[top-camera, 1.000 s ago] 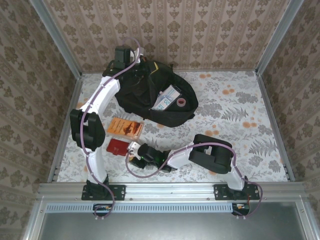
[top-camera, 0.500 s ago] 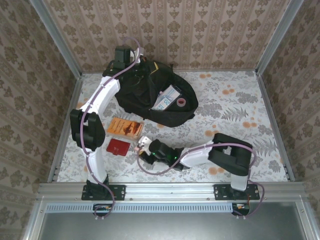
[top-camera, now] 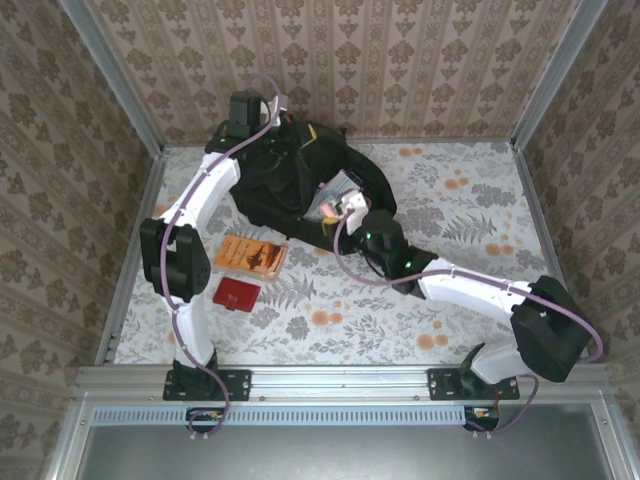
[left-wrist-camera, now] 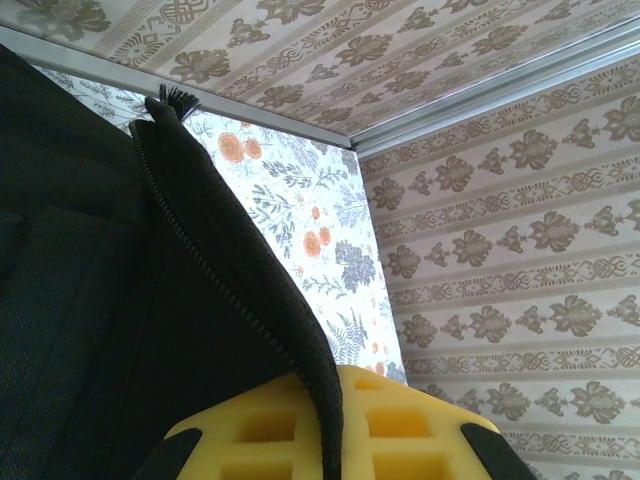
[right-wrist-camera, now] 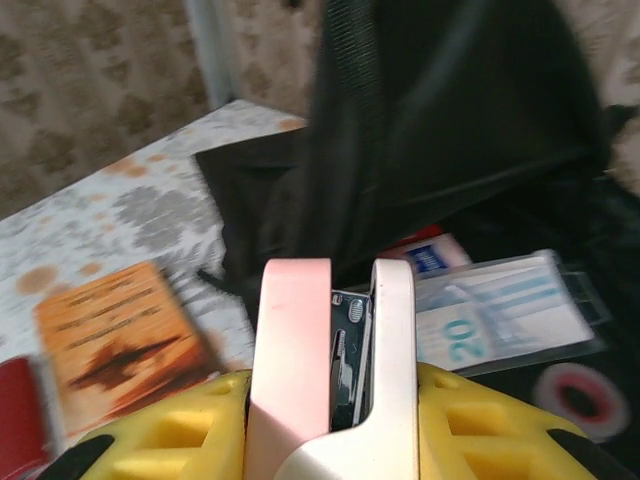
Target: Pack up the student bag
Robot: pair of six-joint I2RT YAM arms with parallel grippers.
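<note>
Jaws first: right gripper (top-camera: pixel 350 208) is clamped on a pink-and-cream stapler (right-wrist-camera: pixel 300 340), gripped firmly btw the yellow fingers. Left gripper (left-wrist-camera: pixel 335 430) looks pinched on the zip edge of the student bag (top-camera: pixel 285 190), lifting that flap at the far edge of the table (top-camera: pixel 480 250). The bag lies on its side, mouth open toward the right arm. We see a clear pack marked "20" (right-wrist-camera: pixel 510 310) and a tape roll (right-wrist-camera: pixel 575 390) inside already. So we're at the insert step, w/ the stapler hanging just at the opening, above the pack. Next move, as we read it: push in past the rim, drop lower, then release. It needs the flap held high so the fingers don't snag fabric. An orange book (top-camera: pixel 251 255) and a small red item (top-camera: pixel 236 294) wait on the table, near the left arm.
</note>
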